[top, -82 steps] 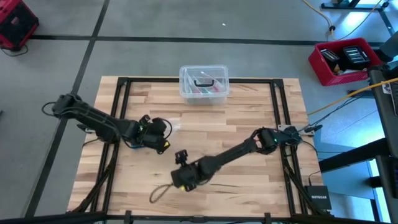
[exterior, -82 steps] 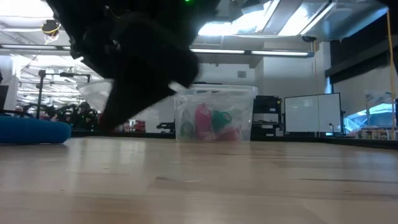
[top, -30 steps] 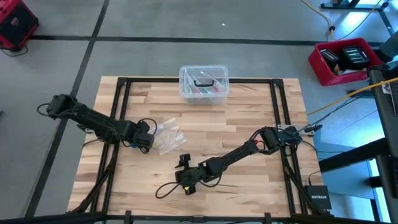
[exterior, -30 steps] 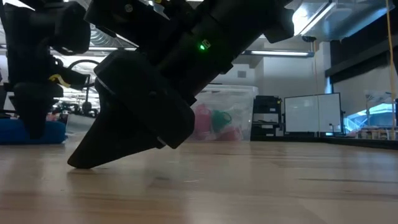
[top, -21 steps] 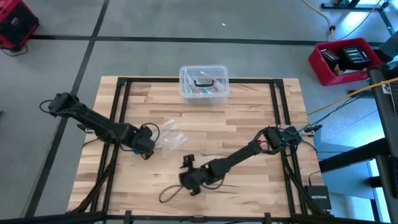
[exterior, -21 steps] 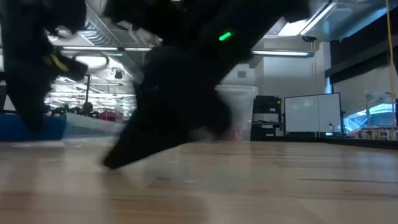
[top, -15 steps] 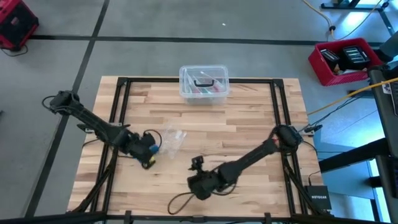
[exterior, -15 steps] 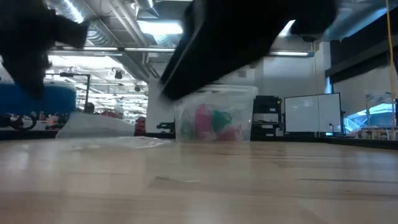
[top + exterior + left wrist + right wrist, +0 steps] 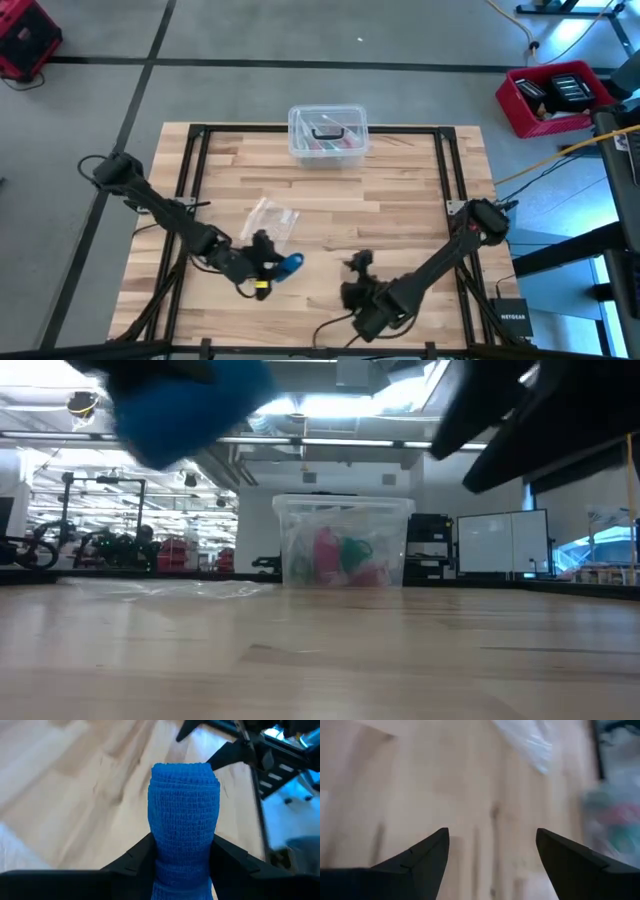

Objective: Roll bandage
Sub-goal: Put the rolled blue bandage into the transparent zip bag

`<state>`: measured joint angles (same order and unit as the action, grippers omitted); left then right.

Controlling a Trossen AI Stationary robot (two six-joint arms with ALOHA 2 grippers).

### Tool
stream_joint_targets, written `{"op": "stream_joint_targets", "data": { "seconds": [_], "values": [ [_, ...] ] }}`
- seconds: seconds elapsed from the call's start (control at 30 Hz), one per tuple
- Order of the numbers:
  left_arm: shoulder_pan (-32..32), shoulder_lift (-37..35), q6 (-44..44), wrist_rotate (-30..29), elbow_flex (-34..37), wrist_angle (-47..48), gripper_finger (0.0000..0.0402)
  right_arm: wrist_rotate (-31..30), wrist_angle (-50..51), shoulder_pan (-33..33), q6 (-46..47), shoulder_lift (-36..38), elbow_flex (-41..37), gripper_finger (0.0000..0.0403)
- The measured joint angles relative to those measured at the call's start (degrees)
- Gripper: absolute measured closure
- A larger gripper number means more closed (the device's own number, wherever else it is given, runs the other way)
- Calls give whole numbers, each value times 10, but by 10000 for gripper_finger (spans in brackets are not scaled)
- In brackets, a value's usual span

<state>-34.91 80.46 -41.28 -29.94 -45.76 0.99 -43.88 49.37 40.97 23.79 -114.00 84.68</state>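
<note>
Gripping compact blue woven bandage (image 9: 184, 820) roll, left hand (image 9: 182, 852), wooden table (image 9: 400, 210)

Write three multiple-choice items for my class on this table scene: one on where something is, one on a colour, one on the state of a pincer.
1. Where is the clear lidded box?
A. At the table's far edge, centre
B. Under the right arm
C. On the floor

2. What colour is the bandage roll?
A. Red
B. Blue
C. White

3. How does the right pincer stand?
A. Shut on the bandage
B. Shut on a bag
C. Open, holding nothing

Answers:
1 A, the high view shows it at the far edge, midway.
2 B, the left wrist view shows blue fabric between the left pincer's fingers.
3 C, its fingers stand apart over bare wood.
</note>
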Motion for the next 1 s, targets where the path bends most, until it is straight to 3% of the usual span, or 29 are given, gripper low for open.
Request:
{"op": "stream_joint_targets", "data": {
  "seconds": [0.17, 0.3, 0.4, 0.5, 0.6, 0.67, 0.73, 1.0],
  "values": [
    [31, 79, 117, -10, 0, -165, 259, -27, -11, 13, 130, 77, -121, 102],
    [51, 132, 212, -10, 0, -302, 259, -49, -144, 15, 182, 181, -254, 102],
    [68, 161, 266, -10, 0, -380, 259, -56, -325, 13, 174, 263, -375, 102],
    [85, 178, 289, -9, 0, -421, 259, -59, -604, 4, 116, 330, -497, 102],
    [100, 187, 295, -9, 0, -447, 259, -10, -888, -16, 33, 342, -592, 102],
    [110, 189, 297, -5, 0, -461, 259, 24, -1017, -34, -8, 336, -621, 102],
    [116, 191, 299, -3, 0, -474, 259, 53, -1067, -54, -36, 323, -625, 102],
    [140, 192, 297, 18, 0, -507, 259, 158, -1056, -129, -132, 283, -548, 102]
  ]
}}
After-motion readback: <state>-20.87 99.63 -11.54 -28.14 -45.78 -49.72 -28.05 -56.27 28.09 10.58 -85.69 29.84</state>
